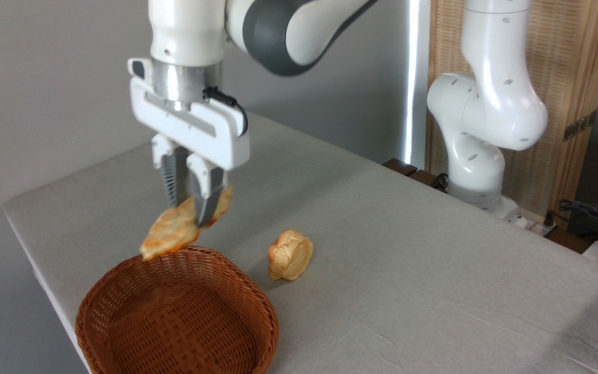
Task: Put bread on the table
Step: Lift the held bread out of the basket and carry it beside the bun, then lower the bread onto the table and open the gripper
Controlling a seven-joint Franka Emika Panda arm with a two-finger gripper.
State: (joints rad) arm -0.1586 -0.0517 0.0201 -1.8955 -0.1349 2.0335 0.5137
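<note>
The gripper (191, 210) hangs above the far rim of the basket (122, 306), pointing down at a slight tilt, with its two fingers (174, 179) drawn in tight on the bread (172, 234). The bread is clear of every surface, held in the air. It sits tilted between the fingers: the longer part droops down and to the left, its lower tip reaching just over the basket's back edge, while a shorter browner end pokes out to the right behind the nearer finger. The fingers pinch it closer to that upper right end than to its middle, so most of the pastry hangs below and left of the fingertips.

The basket stands on the near left part of the table (408, 249), close to the table's left edge, and nothing shows inside it. Whether the bread's low tip touches the rim or only passes in front of it cannot be told from this angle.

To the right of the basket, just apart from it, a small round bun (290, 255) with a scalloped edge lies on the grey cloth, tipped up on its side. It is well below and to the right of the gripper. The arm's white base (478, 156) rises at the far right side of the table.
</note>
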